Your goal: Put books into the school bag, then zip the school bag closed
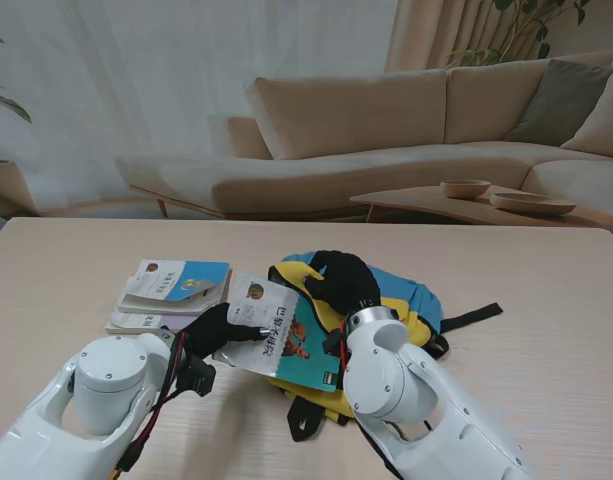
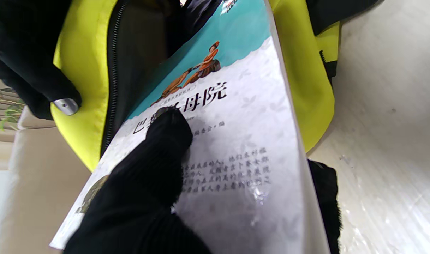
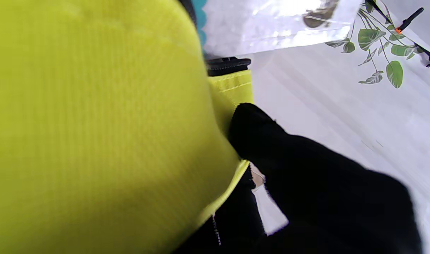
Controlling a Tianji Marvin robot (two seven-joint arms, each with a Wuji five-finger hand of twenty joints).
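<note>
Left hand (image 1: 229, 328), black-gloved, pinches the near corner of 1 book (image 1: 281, 338): in the left wrist view a finger (image 2: 167, 132) presses flat on the white cover, and another glove tip shows under the far edge. The book is tilted, its teal end pushed into the open mouth of the bag (image 1: 406, 300), its white end out over the table (image 1: 546, 300).

Right hand (image 1: 341, 282), also black-gloved, sits on top of the bag and grips the yellow flap of the opening. In the right wrist view 1 finger (image 3: 257, 130) presses against the yellow fabric; the other fingers are out of sight, so the full grasp is hard to make out. The left wrist view shows this hand holding the flap up, a metal fingertip showing, with the zipper (image 2: 112, 70) running open along the edge.

Bag: 1, yellow and blue with black straps, lying flat at the table's middle, partly hidden by the right arm.

Books: 3 counted for certain. 1 in the left hand; a stack (image 1: 171, 290) on the table to the left of the bag, with 2 visible, the lower one mostly covered. Whether more lie under it I cannot tell. Cover text is too small to read from the stand view.
</note>
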